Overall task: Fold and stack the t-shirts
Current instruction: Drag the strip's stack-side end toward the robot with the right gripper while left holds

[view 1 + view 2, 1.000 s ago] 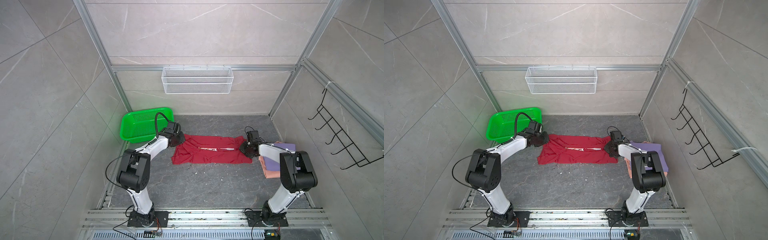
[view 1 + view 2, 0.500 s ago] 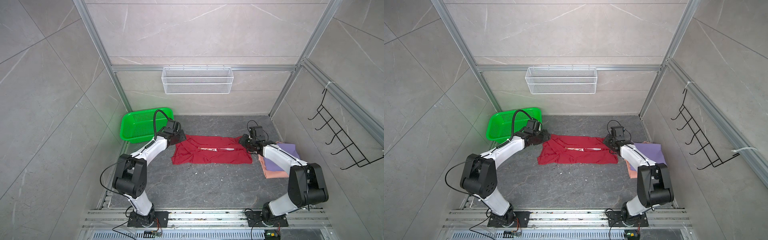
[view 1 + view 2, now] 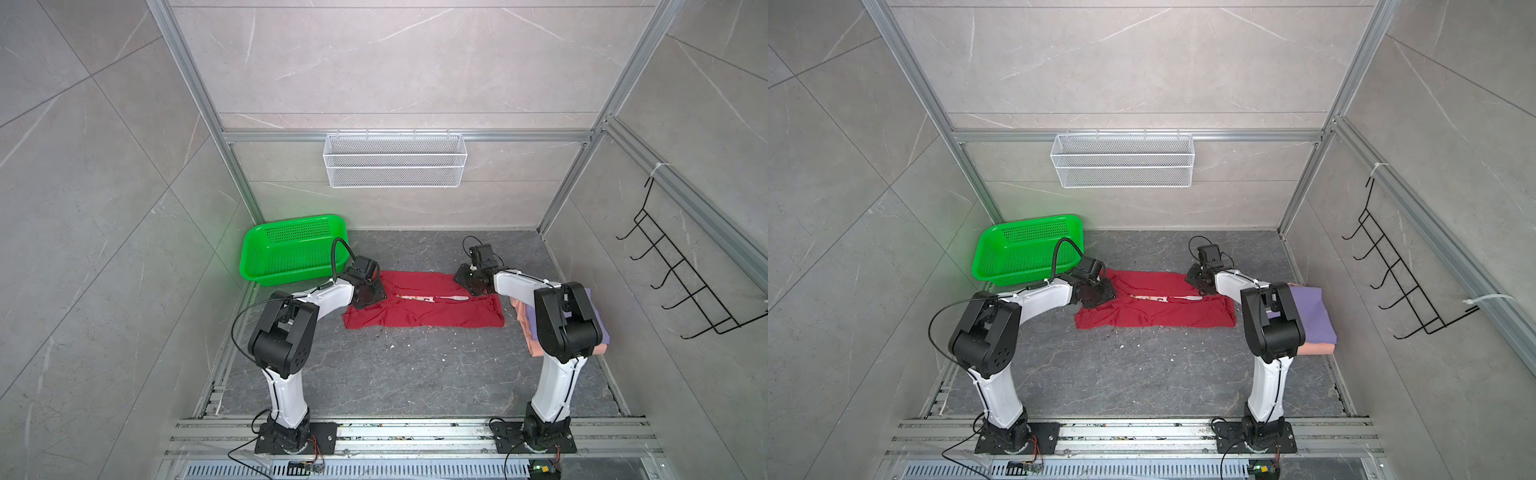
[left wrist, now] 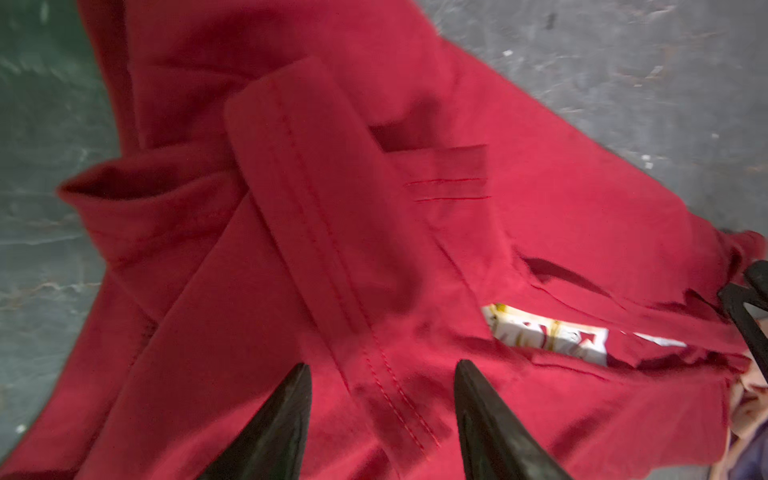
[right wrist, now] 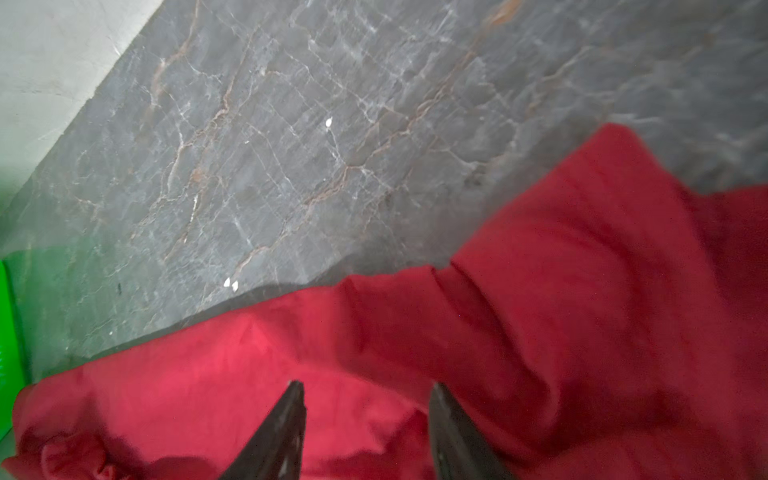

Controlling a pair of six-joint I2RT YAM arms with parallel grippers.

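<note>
**Red shirt lying crosswise, one hand at each end**

The dark marbled surface (image 3: 415, 374) is carrying everything. It is lying bare between the cloth and the arm bases, so I am judging that I have room to work on my side.

The dark red t-shirt (image 3: 424, 313) is lying on it as a long band, its long axis running left to right in both top views, with one end toward each arm.

The green basket (image 3: 291, 222) is sitting in the far left corner, near the shirt's left end.

Just beside the right end, the lavender t-shirt (image 3: 1308, 311) is lying folded on the salmon-pink t-shirt (image 3: 1316, 349). My right arm is partly hiding both.

The left hand (image 3: 371, 292) is hovering low over the left end. In its wrist view its jaws are standing moderately apart with only a stitched hem beneath them, gripping nothing.

The right hand (image 3: 467, 284) is hovering over the far right corner. Its jaws are parted about as much, and they are empty too.

A thin strip of cream print (image 3: 428, 298) is showing along the middle, where the folded-in edges are nearly meeting.

I am judging that the coming fold turns on that left-right axis, one end going over the other, with the right hand nearer the stack.
</note>
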